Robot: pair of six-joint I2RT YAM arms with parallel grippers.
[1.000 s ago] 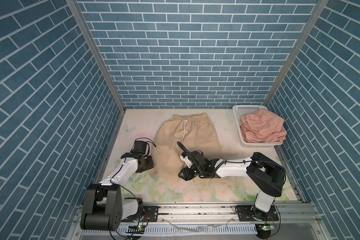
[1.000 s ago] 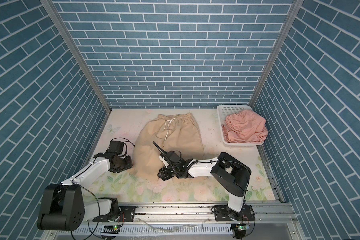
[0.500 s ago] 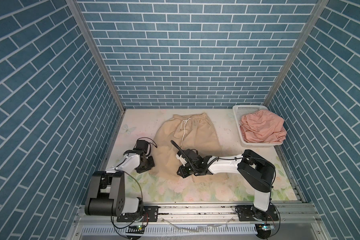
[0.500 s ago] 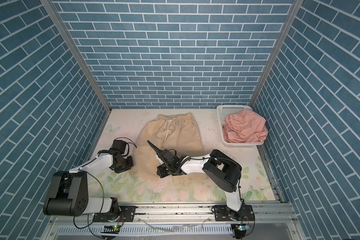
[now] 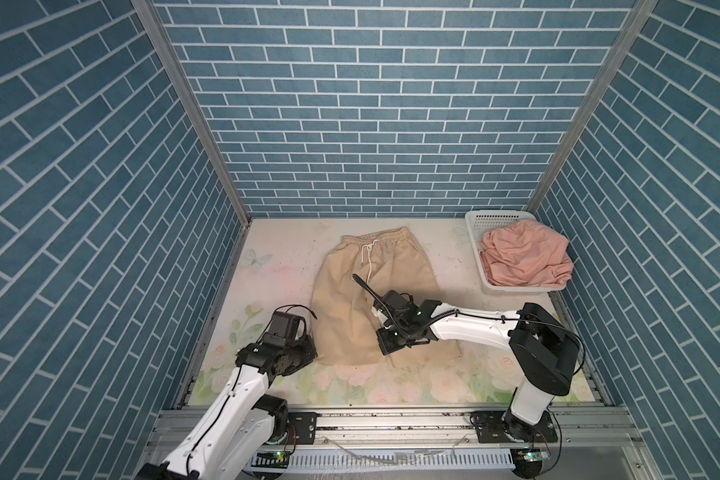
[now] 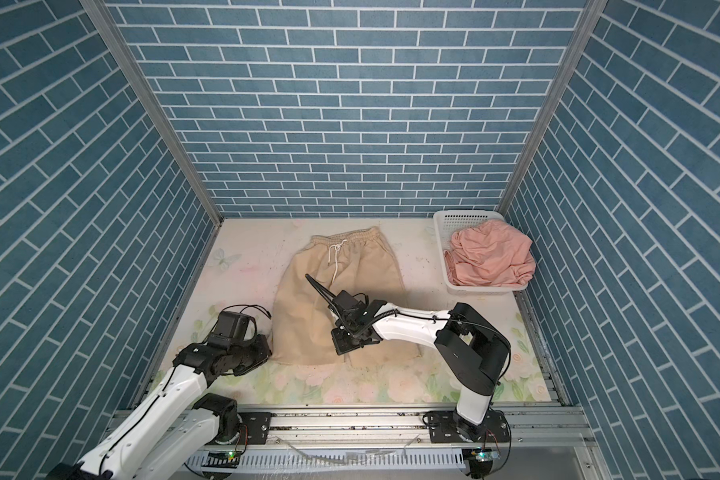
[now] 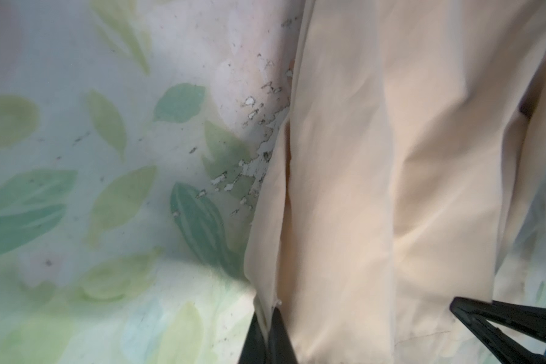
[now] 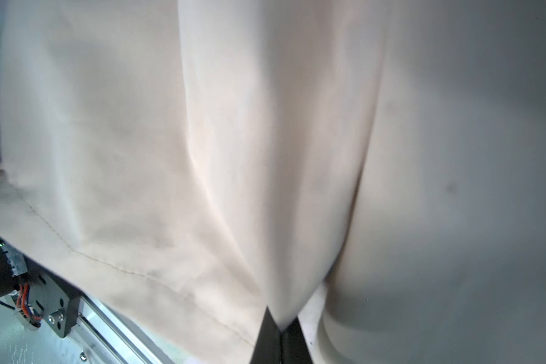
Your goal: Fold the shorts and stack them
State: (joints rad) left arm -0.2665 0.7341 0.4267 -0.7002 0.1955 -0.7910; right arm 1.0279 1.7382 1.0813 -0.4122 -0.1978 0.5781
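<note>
The left tool (image 7: 267, 335) and right tool (image 8: 279, 327) each pinch the near hem of the beige shorts (image 5: 375, 266), which lie on the table (image 5: 283, 249), apparently to pull them straight toward the near side. The pink shorts (image 5: 524, 257) wait in the far-right basket (image 5: 474, 224).

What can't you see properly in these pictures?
Pink shorts: bunched in the basket, so waist and drawstring are hidden in both top views.
Left gripper: its wrist covers the jaws in both top views; its wrist view's edge crops them.
Beige shorts: the right arm hides some near hem in both top views; the right wrist view is mostly blurred cloth.
</note>
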